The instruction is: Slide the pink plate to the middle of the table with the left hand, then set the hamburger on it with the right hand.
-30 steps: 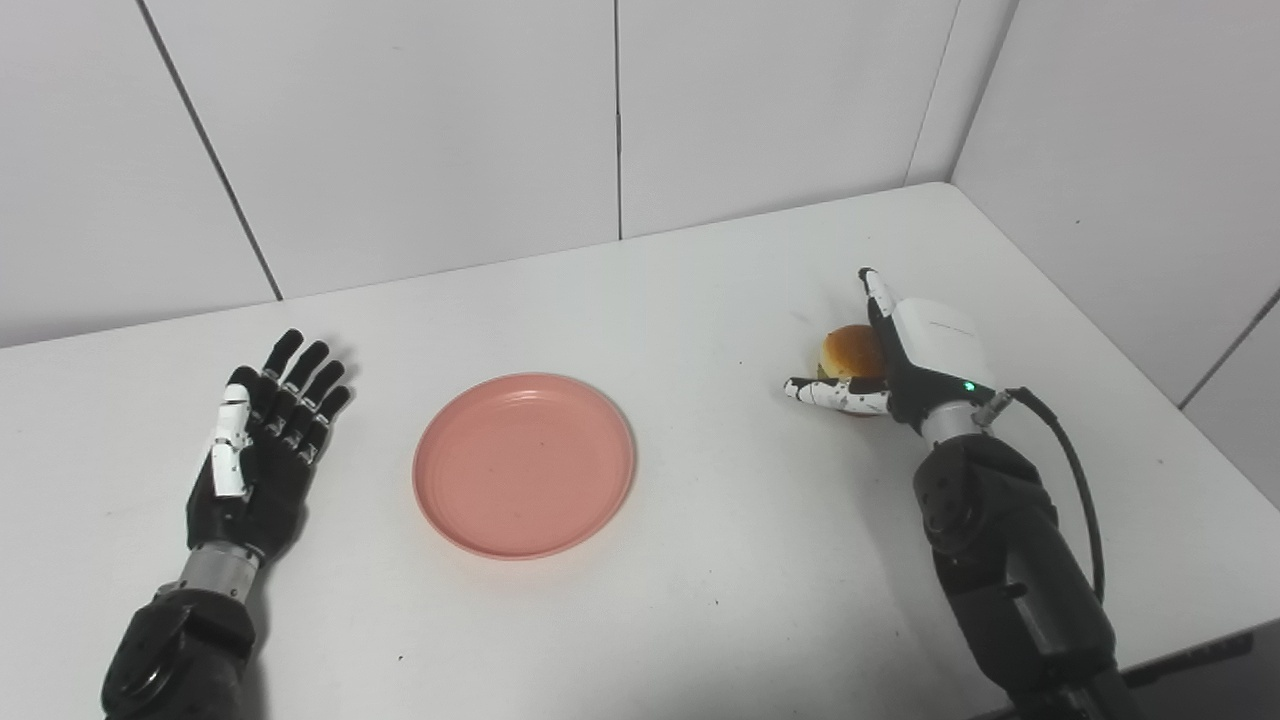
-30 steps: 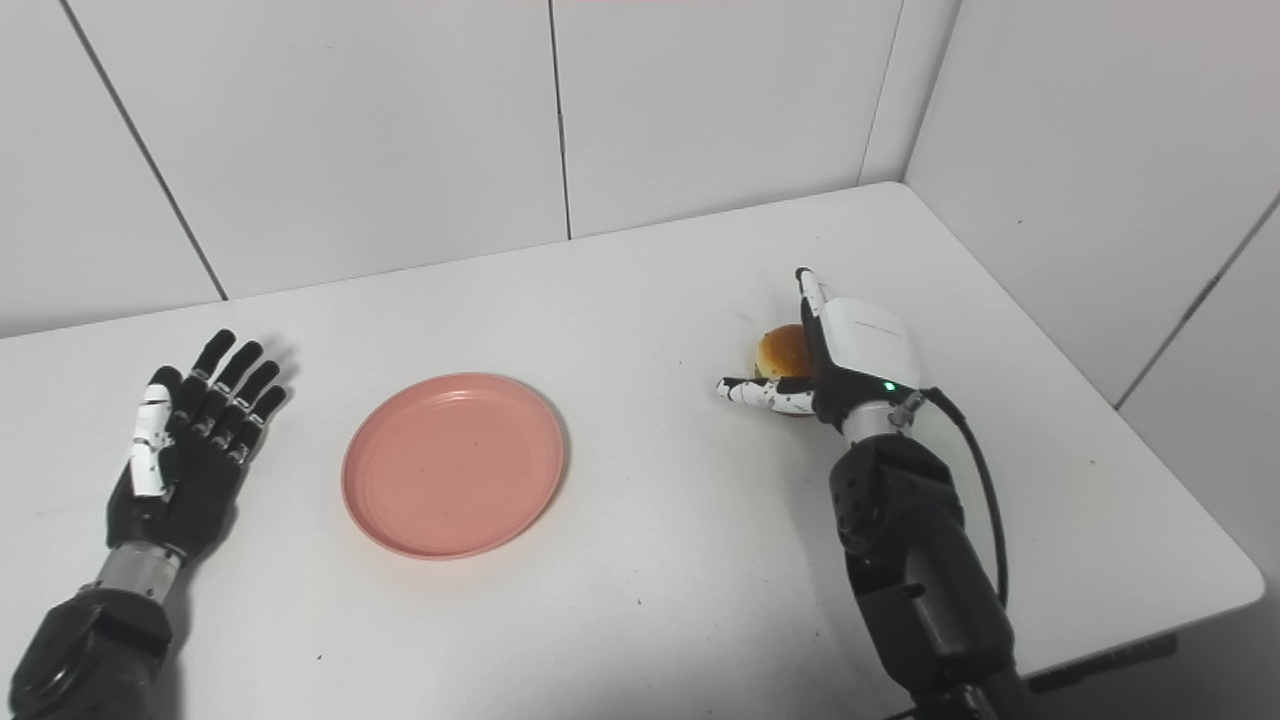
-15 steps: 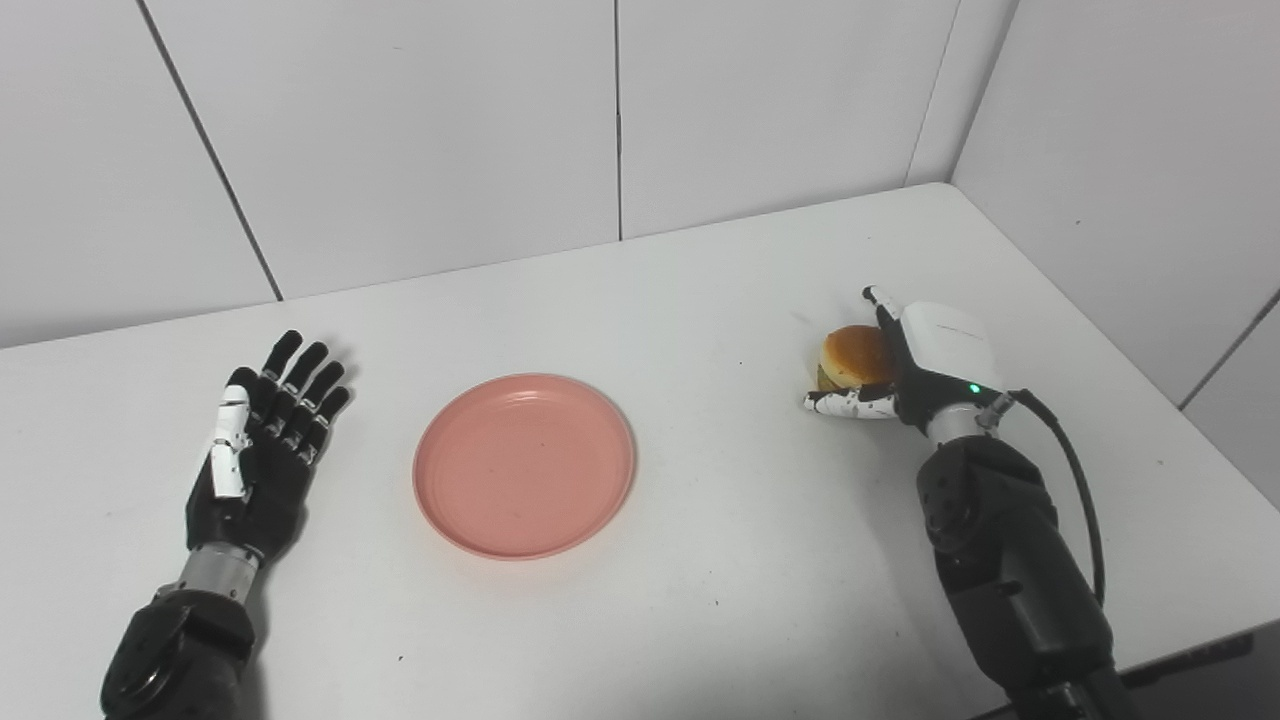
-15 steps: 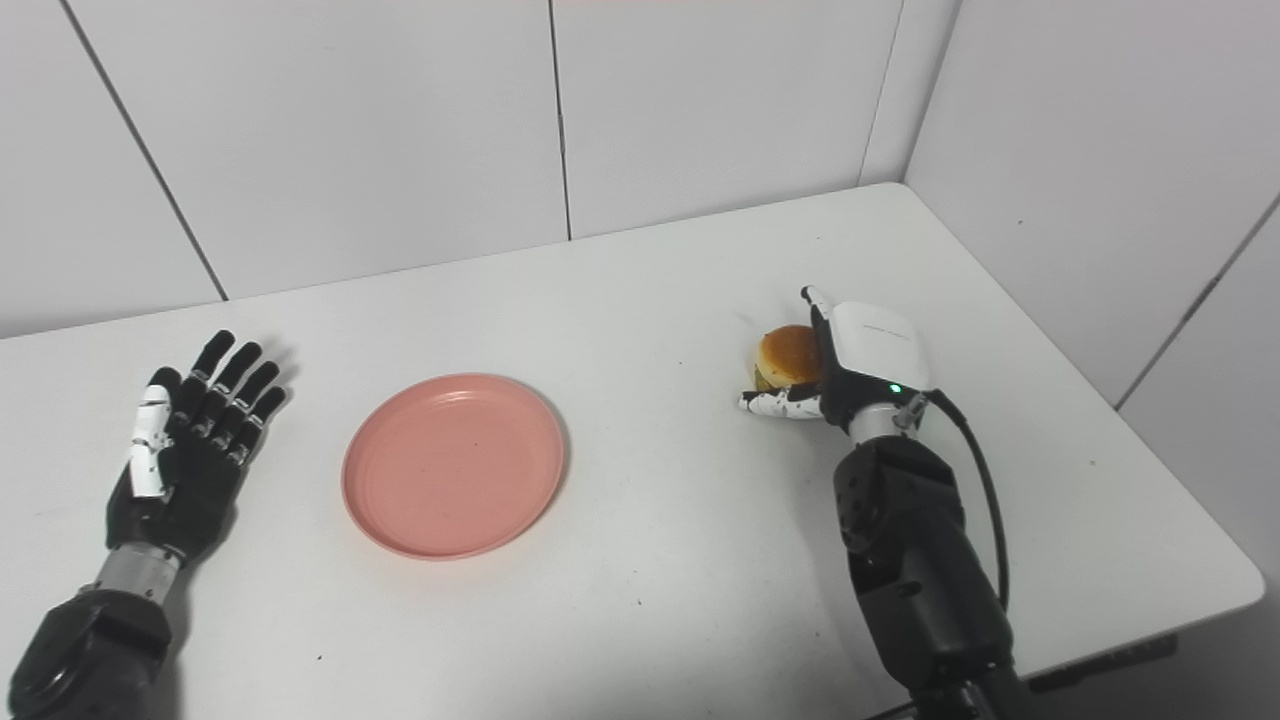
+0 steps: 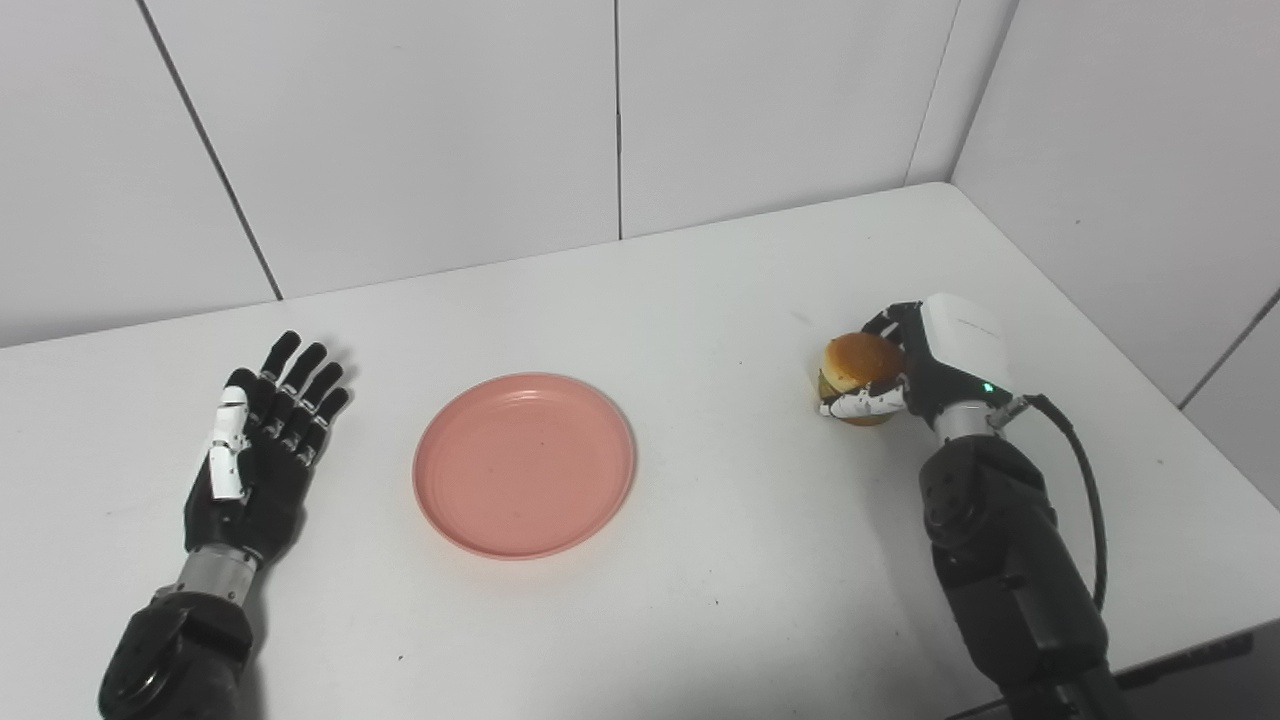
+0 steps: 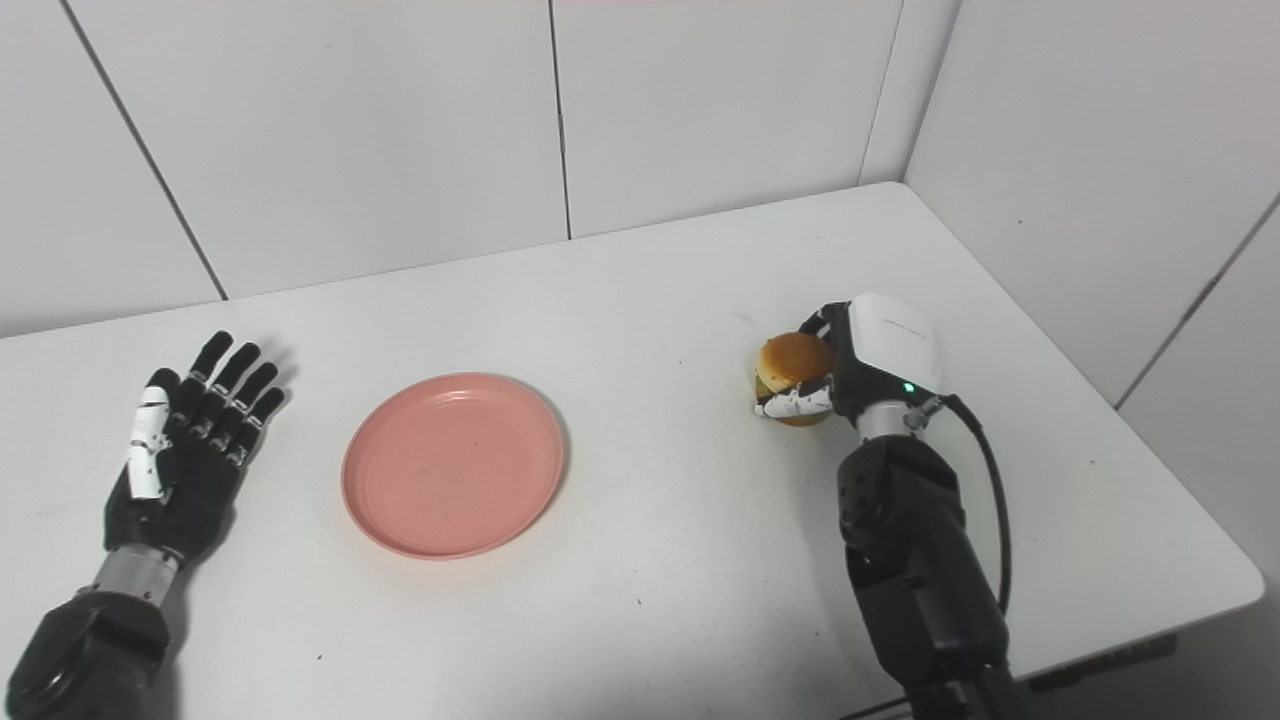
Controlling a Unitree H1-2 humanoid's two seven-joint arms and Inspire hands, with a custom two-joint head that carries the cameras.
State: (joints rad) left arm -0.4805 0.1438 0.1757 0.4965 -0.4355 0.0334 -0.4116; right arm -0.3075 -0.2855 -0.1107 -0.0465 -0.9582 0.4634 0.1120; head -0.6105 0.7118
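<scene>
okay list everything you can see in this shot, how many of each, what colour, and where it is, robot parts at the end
table: one, white, fills the lower part of the view, set into a corner.
wall panels: several, pale grey, behind the table and along its right side.
pink plate: one, pink, flat on the table near its middle, nothing on it.
hamburger: one, golden-brown bun with a greenish layer under it, on the right part of the table, held in the right hand.
left hand: one, black with a white thumb, resting open on the table left of the plate.
right hand: one, black with a white back, fingers closed around the hamburger.
</scene>
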